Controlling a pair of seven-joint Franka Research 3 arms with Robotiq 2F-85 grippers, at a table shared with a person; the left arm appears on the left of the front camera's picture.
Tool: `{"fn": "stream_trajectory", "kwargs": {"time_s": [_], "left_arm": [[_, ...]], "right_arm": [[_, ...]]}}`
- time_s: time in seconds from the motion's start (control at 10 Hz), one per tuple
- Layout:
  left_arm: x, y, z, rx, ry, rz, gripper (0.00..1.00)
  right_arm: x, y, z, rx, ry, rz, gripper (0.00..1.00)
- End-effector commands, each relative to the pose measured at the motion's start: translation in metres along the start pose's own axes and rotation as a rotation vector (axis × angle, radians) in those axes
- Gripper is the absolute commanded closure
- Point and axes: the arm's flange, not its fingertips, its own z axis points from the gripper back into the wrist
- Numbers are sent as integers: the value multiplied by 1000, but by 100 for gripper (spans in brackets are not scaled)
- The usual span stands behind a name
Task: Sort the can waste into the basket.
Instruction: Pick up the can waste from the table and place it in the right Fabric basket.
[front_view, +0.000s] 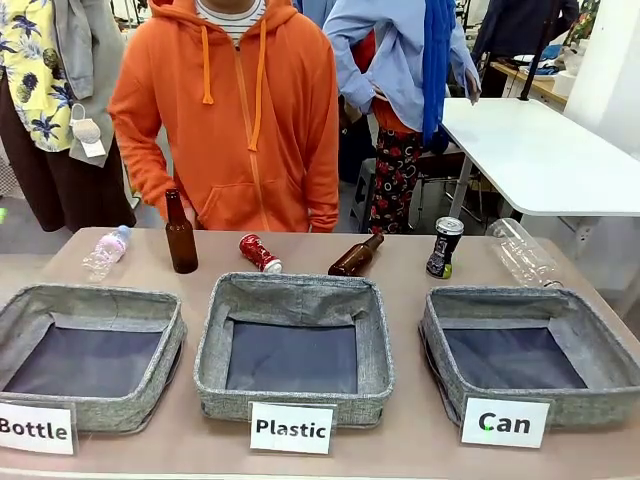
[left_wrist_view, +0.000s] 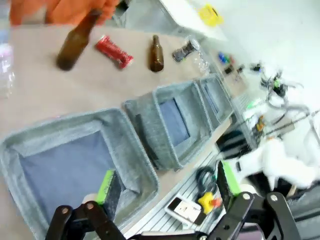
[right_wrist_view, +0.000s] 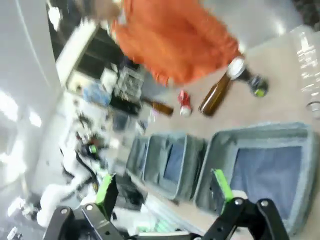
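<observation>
The red crushed can lies on the table behind the middle basket. The dark can with blue, white and green print stands upright behind the right basket, which carries a white "Can" card and has nothing in it. In the left wrist view my left gripper is open short of the nearest basket, far from the red can and the dark can. In the right wrist view my right gripper is open, held high, short of the "Can" basket; the dark can and red can lie beyond it.
The "Plastic" basket stands in the middle and the "Bottle" basket at the left. One brown bottle is upright, another lies flat. Clear plastic bottles lie at both far ends. A person in an orange hoodie stands across the table.
</observation>
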Motion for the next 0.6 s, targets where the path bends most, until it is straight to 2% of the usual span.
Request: {"fn": "stream_trajectory", "kwargs": {"time_s": [0.0, 0.1, 0.2, 0.3, 0.4, 0.5], "left_arm": [[-18, 57, 4, -139, -204, 154, 0], [-34, 57, -2, -159, -290, 198, 0], [-42, 55, -8, -130, -328, 234, 0], [-30, 65, 27, -92, -204, 194, 0], [-30, 65, 27, -92, -204, 194, 0], [-30, 65, 27, -92, -204, 194, 0]], "right_arm": [[-28, -49, -12, 32, -111, -21, 0], [-31, -68, -8, 5, -149, -91, 0], [-36, -78, -8, -40, -172, -134, 0], [-39, -78, -14, -243, -211, -160, 0], [-12, -81, 23, -27, -169, -120, 0], [-12, -81, 23, -27, -169, -120, 0]]}}
